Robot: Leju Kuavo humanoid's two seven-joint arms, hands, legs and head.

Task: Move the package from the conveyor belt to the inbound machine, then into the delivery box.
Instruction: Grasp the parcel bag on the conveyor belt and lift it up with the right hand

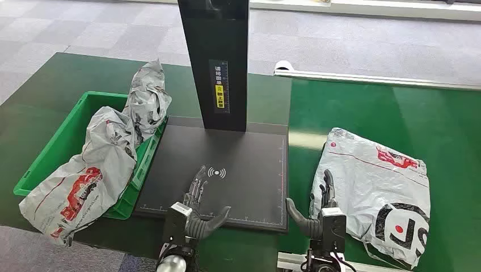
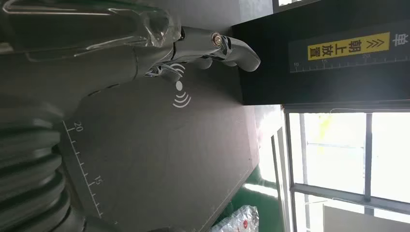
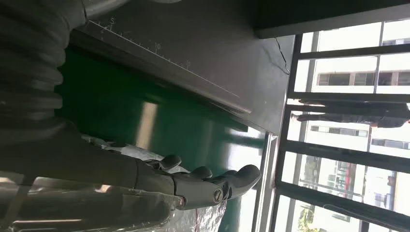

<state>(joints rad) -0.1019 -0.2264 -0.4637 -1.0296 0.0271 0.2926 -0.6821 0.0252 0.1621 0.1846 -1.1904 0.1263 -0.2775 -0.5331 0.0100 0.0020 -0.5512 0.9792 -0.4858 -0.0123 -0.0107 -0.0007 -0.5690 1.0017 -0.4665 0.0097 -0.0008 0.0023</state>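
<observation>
Plainly the right hand [image 1: 324, 204] is the nearer one: it stands at the near left edge of the package [image 1: 377, 192] on the conveyor belt [image 1: 448, 119], fingers straight and apart, thumb swung out toward nine o'clock, holding nothing. In the right wrist view the fingertips [image 3: 241, 175] lie along the crinkled plastic, touching it or just above; I cannot tell which. From this hand the bulk of the package spreads away toward one and two o'clock, and its long axis runs roughly from eleven o'clock, far, to five o'clock, near.

Next, the left hand [image 1: 198, 207] hovers over the near part of the inbound machine's black platform [image 1: 249, 170], also spread and empty, fingers pointing to twelve o'clock at the white scan symbol [image 1: 216, 172]. It is well apart from the package, with the platform's right edge between them. The machine's dark upright post [image 1: 218, 62] rises at twelve o'clock beyond it.

Outward at nine to ten o'clock from the left hand sits the green delivery box [image 1: 62, 144], touching the platform's left side. It already holds two grey bags [image 1: 108, 158]: one upright at the far end, one draped over the near rim.

My judgement: the package must travel toward nine o'clock onto the platform, so the right hand leads.
</observation>
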